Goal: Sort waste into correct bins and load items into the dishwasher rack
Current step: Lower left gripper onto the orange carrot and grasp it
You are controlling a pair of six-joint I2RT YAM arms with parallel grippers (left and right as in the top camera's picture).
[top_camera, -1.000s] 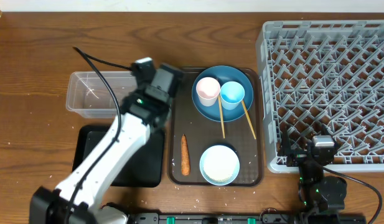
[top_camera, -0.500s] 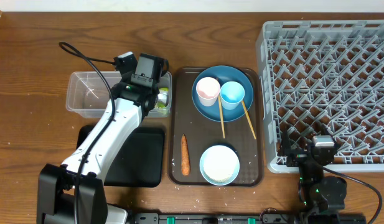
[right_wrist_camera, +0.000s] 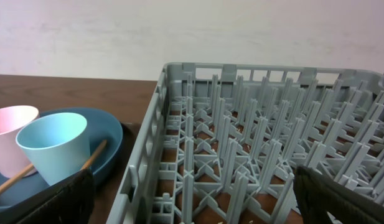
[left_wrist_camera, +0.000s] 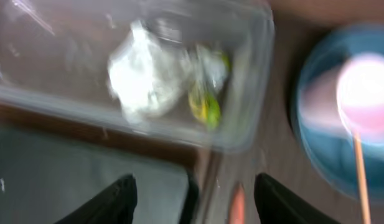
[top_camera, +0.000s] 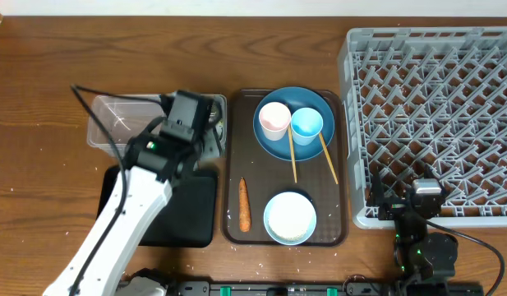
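In the overhead view, with 12 o'clock taken as the top edge, the left arm (top_camera: pixel 146 189) is seen reaching from 7 o'clock over the black tray (top_camera: pixel 195 222) to the right end of the clear tub (top_camera: pixel 122 123). Compared with one second ago, its head has been drawn off the left rim of the brown tray (top_camera: pixel 235 156) and back toward 6 o'clock. The carrot (top_camera: pixel 244 204) lies on the brown tray at 9 o'clock of the bowl (top_camera: pixel 290 217). The pink cup (top_camera: pixel 275 117) and light-blue cup (top_camera: pixel 306 123) stand on the blue plate (top_camera: pixel 269 144), with the chopsticks (top_camera: pixel 292 156) leaning off it toward 6 o'clock; none of these has been displaced. The right arm (top_camera: pixel 421 205) remains at the 6 o'clock wall of the dishwasher rack (top_camera: pixel 434 107), unchanged. In the left wrist view, which is blurred, the left gripper (left_wrist_camera: pixel 195 199) is shown with its fingers (left_wrist_camera: pixel 120 199) spread apart and nothing between them. The crumpled wrapper (left_wrist_camera: pixel 167 81) is lying inside the clear tub at 12 o'clock of the fingers, apart from them. In the right wrist view, the right gripper (right_wrist_camera: pixel 195 199) is shown spread wide and holding nothing, with the rack ahead and both cups at 9 o'clock.
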